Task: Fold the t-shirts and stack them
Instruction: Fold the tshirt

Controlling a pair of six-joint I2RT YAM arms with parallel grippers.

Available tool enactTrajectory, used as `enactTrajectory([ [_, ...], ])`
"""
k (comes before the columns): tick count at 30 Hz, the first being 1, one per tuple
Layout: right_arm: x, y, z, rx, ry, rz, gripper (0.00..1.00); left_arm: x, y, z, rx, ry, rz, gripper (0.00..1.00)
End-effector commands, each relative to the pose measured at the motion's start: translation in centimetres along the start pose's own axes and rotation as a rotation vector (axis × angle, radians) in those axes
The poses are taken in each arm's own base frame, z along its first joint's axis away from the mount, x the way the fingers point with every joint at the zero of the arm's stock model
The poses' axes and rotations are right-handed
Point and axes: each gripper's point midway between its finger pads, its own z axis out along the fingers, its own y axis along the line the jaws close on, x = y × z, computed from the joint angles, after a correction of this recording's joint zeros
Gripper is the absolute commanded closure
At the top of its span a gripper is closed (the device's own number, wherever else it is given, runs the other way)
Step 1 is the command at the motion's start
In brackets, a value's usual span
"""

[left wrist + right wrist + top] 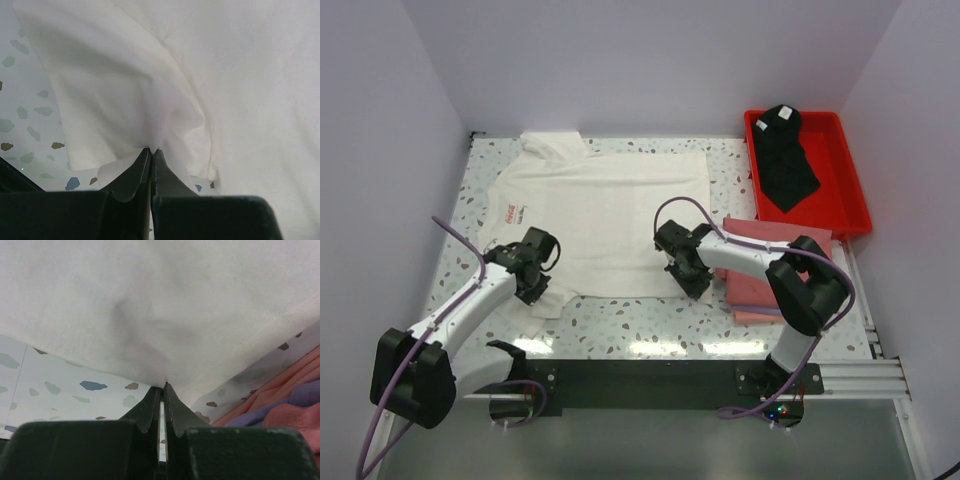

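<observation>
A white t-shirt (605,205) with a small red print near its left sleeve lies spread on the speckled table. My left gripper (537,283) is shut on the shirt's near left corner, where the white cloth (150,115) bunches at the fingertips. My right gripper (697,284) is shut on the hem at the near right corner, and the white cloth (165,315) is pinched between its tips. Folded pink t-shirts (760,265) lie stacked just right of the right gripper, their edge (295,405) showing in the right wrist view. A black t-shirt (785,155) lies in the tray.
A red plastic tray (855,185) stands at the back right corner. White walls close the table at the back and both sides. The black mounting rail (650,380) runs along the near edge.
</observation>
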Motion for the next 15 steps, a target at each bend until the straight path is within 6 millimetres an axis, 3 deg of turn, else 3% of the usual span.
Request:
enactTrajectory([
  [1, -2.6, -0.8, -2.6, 0.026, -0.101, -0.003, 0.98, -2.3, -1.6, -1.2, 0.031, -0.082, 0.009, 1.00],
  [9, -5.9, -2.9, -4.9, 0.086, -0.180, 0.023, 1.00, -4.7, -3.8, -2.5, 0.057, -0.146, 0.026, 0.99],
  [15, -8.4, -5.0, -6.1, 0.111, -0.227, 0.073, 1.00, -7.0, -5.6, -2.3, 0.091, -0.154, 0.054, 0.98],
])
